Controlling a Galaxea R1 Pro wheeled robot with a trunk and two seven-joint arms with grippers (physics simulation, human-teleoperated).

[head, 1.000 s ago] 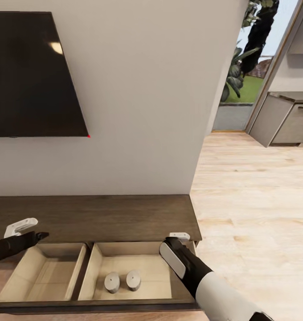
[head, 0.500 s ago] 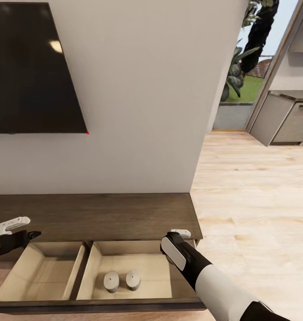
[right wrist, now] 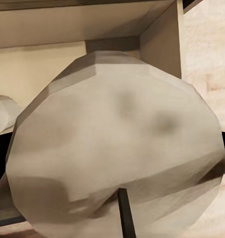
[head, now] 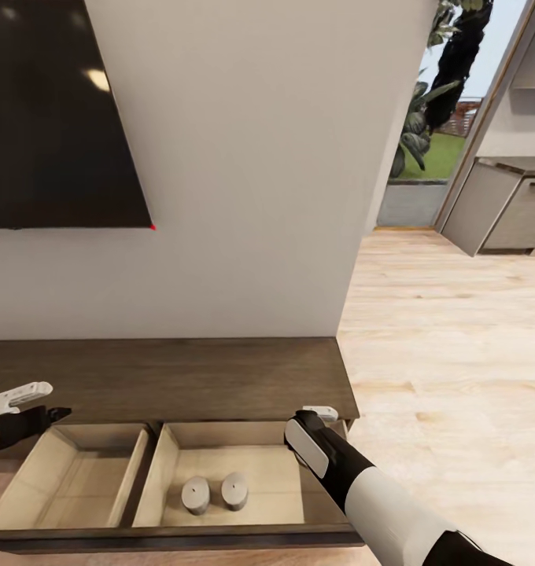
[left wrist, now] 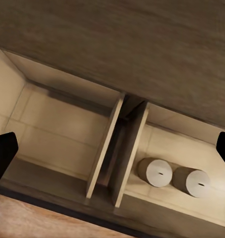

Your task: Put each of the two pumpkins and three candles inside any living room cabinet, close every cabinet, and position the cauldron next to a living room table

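Note:
The long dark brown cabinet (head: 181, 377) stands against the wall with two beige-lined drawers pulled out. Two off-white candles (head: 196, 495) (head: 234, 490) stand side by side in the right drawer (head: 260, 464), and they also show in the left wrist view (left wrist: 154, 172) (left wrist: 190, 181). My right gripper (head: 318, 417) hangs over that drawer's right end, shut on the grey candle (right wrist: 117, 139), whose wick points toward the camera. Over the left drawer (head: 79, 479), my left gripper (head: 41, 402) is open and holds nothing. The pumpkins, the cauldron and the coffee table are out of view.
A black TV (head: 55, 118) hangs on the white wall above the cabinet. To the right lies pale wood floor (head: 456, 377), leading to grey kitchen cupboards (head: 503, 204) and a doorway with plants (head: 425, 118).
The camera has shifted a little, sliding the TV toward the top edge. My left gripper has drawn back to the left. The right gripper with its candle has barely moved.

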